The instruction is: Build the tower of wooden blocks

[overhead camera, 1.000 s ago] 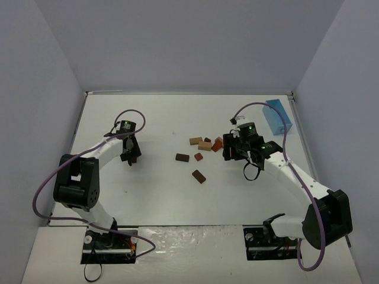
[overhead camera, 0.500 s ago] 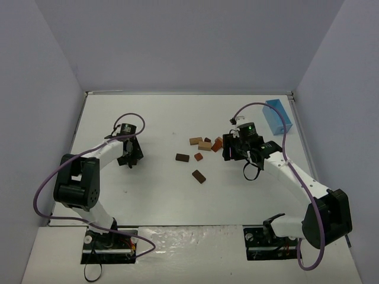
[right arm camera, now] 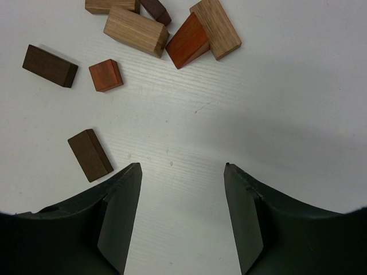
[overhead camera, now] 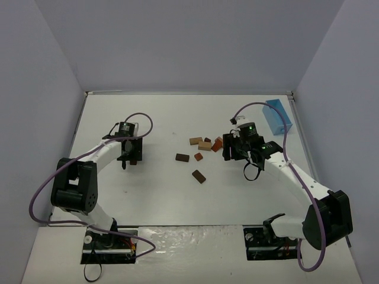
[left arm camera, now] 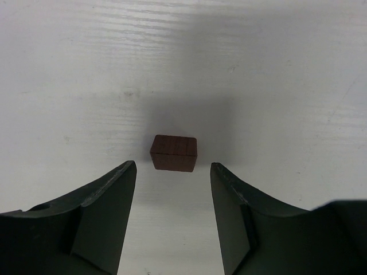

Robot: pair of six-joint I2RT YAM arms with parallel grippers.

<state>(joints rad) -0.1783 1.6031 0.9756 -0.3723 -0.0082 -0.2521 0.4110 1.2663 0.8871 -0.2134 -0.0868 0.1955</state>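
Left tool is seen part-open & empty, just short of brown block; right tool open, empty. Next one should be set square on top.

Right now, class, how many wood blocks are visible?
9. One lone block before the left gripper. Near the right gripper: clustered tan block, dark chip, pale block, red wedge, tan plank; loose dark bar, red cube, brown bar. Others may hide.
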